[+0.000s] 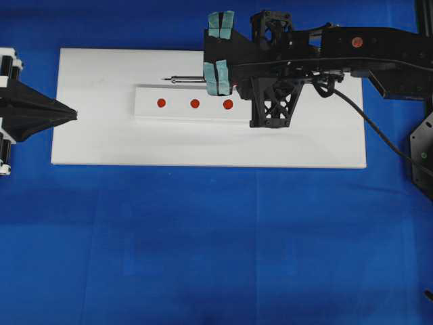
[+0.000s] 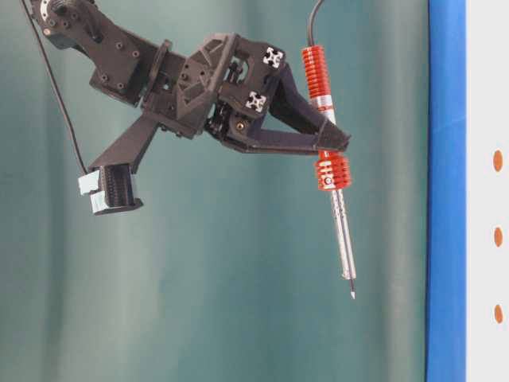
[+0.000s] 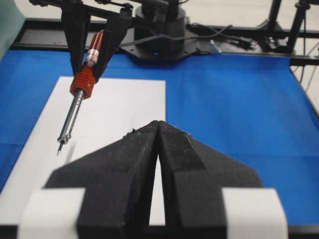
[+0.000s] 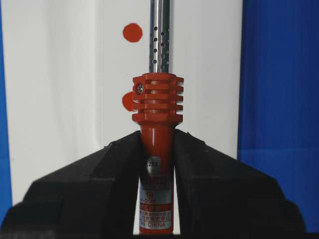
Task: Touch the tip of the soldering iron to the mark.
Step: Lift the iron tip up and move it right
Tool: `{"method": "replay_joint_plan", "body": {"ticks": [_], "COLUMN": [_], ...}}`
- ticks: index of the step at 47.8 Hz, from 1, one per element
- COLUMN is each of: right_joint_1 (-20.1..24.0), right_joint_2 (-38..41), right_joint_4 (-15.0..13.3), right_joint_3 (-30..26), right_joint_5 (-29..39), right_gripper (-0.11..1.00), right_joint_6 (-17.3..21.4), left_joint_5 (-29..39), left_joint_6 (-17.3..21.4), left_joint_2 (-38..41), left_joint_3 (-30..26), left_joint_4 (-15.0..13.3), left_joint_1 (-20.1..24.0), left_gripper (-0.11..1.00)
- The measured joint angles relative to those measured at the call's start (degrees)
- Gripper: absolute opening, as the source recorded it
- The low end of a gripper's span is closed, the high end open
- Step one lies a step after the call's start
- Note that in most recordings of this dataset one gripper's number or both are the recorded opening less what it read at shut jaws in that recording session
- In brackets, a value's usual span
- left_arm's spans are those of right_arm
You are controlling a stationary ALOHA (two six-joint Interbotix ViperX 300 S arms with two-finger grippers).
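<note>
Overhead view: right end effector (image 1: pixel 218 78) clamps the soldering iron (image 1: pixel 186 80), its tip raised just beyond the white block, offset from the middle mark (image 1: pixel 195 103); left end effector (image 1: pixel 67 112) closed, idle.

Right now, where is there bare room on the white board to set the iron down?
Free: the white board's front strip below the white block, and its left end, short of the shut left gripper. Crowded: the right end, under the right gripper holding the soldering iron.
</note>
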Motion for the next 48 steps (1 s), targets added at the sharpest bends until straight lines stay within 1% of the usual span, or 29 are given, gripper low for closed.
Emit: {"method": "replay_joint_plan", "body": {"ticks": [20,27,44,48], "right_joint_1": [0.0,0.0,0.0,-0.09], "right_joint_2": [-0.44,-2.11,-9.14,-10.28], "right_joint_4": [0.0,0.0,0.09,0.0], "right_joint_3": [0.26,2.46,10.11,11.07], "right_joint_5": [0.26,0.35,0.35,0.35], "right_gripper": [0.06,0.06,0.06,0.06], "right_joint_6": [0.35,0.62,0.97,0.97], "left_joint_5": [0.0,0.0,0.0,0.0], "left_joint_6": [0.0,0.0,-0.62,-0.62], "left_joint_2": [0.0,0.0,0.0,0.0], "left_joint_3": [0.0,0.09,0.0,0.0], "left_joint_4": [0.0,0.0,0.0,0.0], "left_joint_1": [0.09,0.0,0.0,0.09], "left_gripper": [0.0,0.0,0.0,0.0]}}
